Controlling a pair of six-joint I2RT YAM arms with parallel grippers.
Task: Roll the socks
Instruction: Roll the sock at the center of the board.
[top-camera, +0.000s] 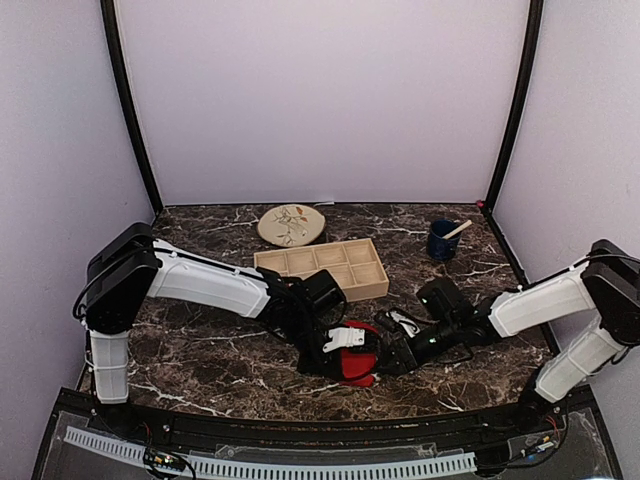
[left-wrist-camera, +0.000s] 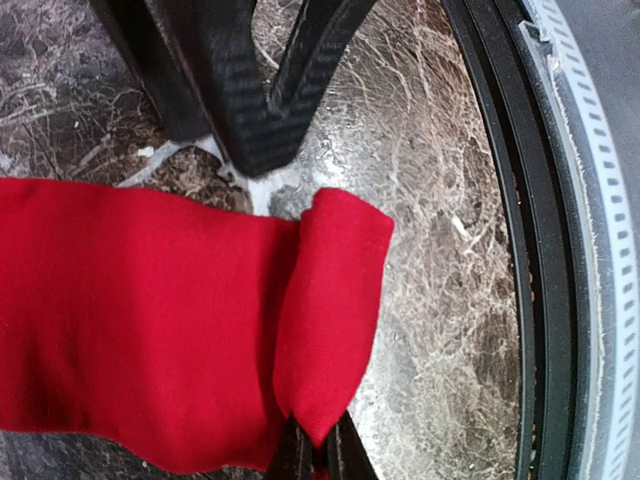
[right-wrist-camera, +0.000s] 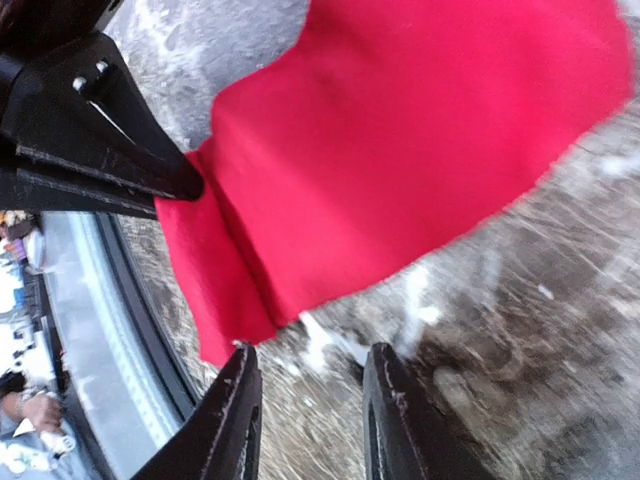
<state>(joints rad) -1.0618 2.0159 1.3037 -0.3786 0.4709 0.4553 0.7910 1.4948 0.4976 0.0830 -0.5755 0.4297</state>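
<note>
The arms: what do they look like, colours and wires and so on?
The left arm and right arm have smooth white shells between bulky black joint housings. The left gripper and right gripper are matte black, with flat, tapering, finely ribbed fingers; small screws show on one. Thin wires show near the bases.

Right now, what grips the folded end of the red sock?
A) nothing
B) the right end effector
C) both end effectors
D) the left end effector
D: the left end effector is shut on the fold of the red sock, while the right end effector stands open, holding nothing.
</note>
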